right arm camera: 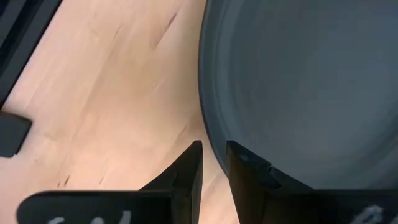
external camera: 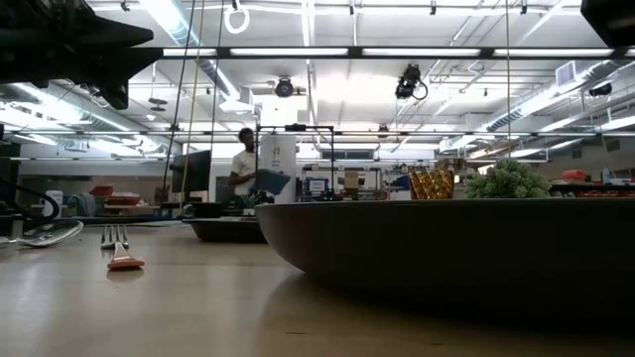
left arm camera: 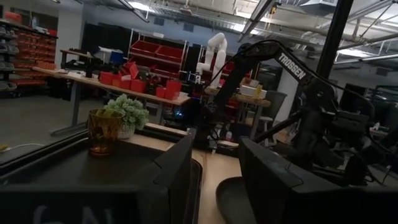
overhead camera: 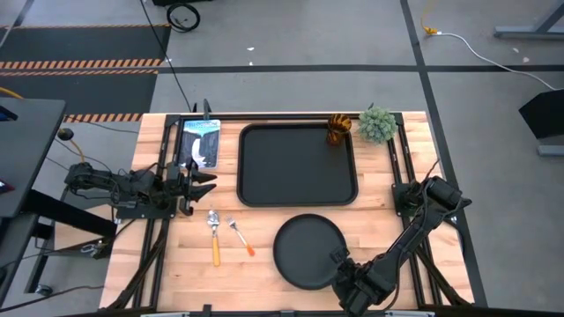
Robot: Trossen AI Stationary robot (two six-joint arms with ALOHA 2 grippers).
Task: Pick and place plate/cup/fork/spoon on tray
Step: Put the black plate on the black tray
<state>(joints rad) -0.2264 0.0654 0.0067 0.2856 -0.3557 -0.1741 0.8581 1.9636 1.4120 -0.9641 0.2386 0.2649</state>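
Fingers of the right gripper (overhead camera: 342, 267) straddle the black plate (overhead camera: 304, 251) at its rim, below the tray (overhead camera: 298, 165). Left gripper (overhead camera: 201, 179) waits open. Right wrist view: fingers (right arm camera: 186, 171) straddle the plate's edge.

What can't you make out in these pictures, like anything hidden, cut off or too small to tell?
- Right gripper: its fingers straddle the plate rim in the right wrist view, but whether they pinch it is unclear; in the high view the wrist covers them.
- Spoon: unclear in the low view; only the fork shows clearly.
- Tray: the low view shows only an edge; the plate hides the rest.
- Cup: contents too small to tell.
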